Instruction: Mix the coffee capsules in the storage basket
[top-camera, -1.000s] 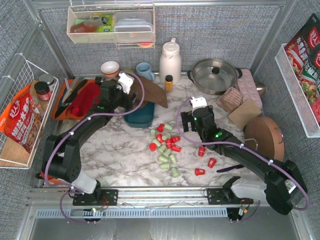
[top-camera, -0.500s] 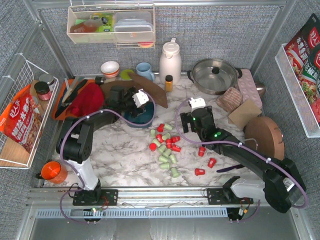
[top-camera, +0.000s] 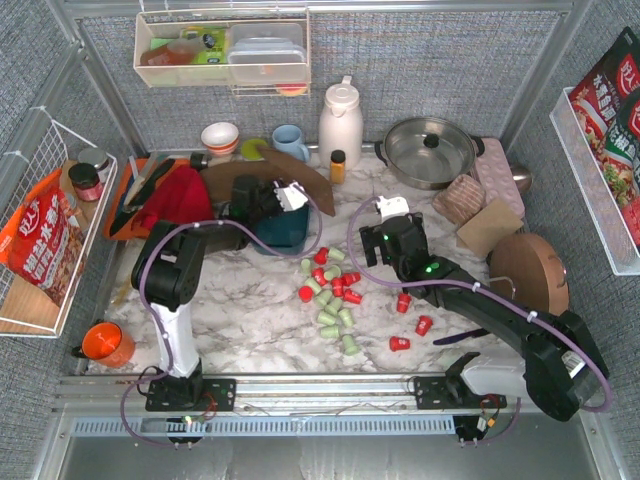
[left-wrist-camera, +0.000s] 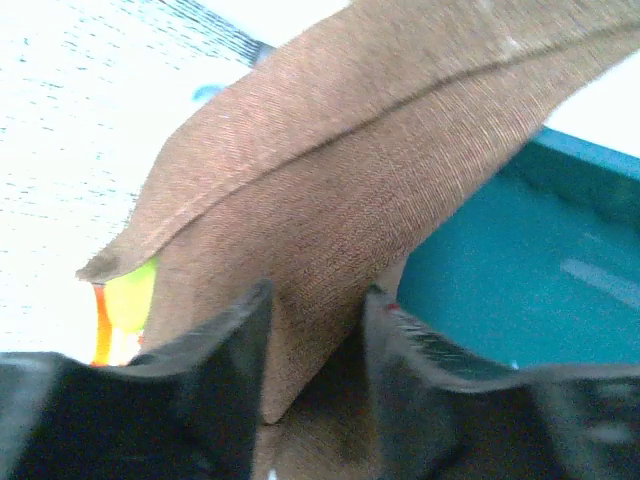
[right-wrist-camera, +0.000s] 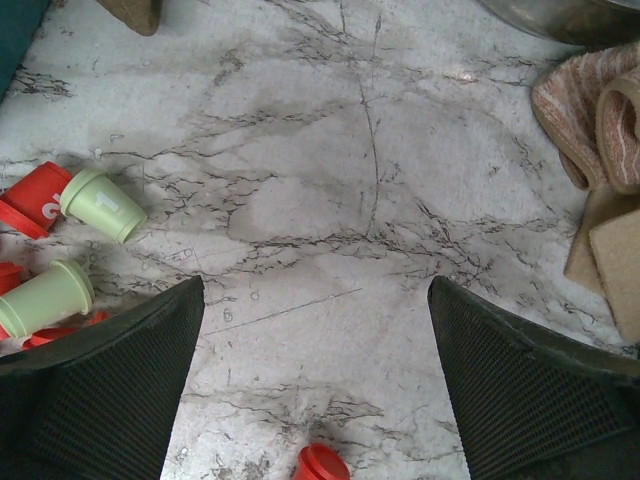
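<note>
The job has hardly begun, I think. The coffee capsules (top-camera: 337, 288) lie in a loose heap on the table (right-wrist-camera: 330, 180), red ones and pale green ones, with a few red ones off to the side. None can be seen in the storage basket (left-wrist-camera: 520, 290), which sits at the back, just past the heap. A brown mat (left-wrist-camera: 380, 170) leans over the basket's edge. The left gripper (left-wrist-camera: 318, 310) has one finger on each side of the mat's corner, half closed. I cannot tell if it pinches the mat yet. The right gripper (right-wrist-camera: 315, 290) hangs wide open over bare table beside the heap, holding nothing. Next, the mat likely needs to come off the basket. Then the pods can go in. The mat looks thin, rough and woven. The basket is smooth blue-green plastic. The pods are little cups with a wider rim, so they may roll. The table is smooth and white with grey lines.
</note>
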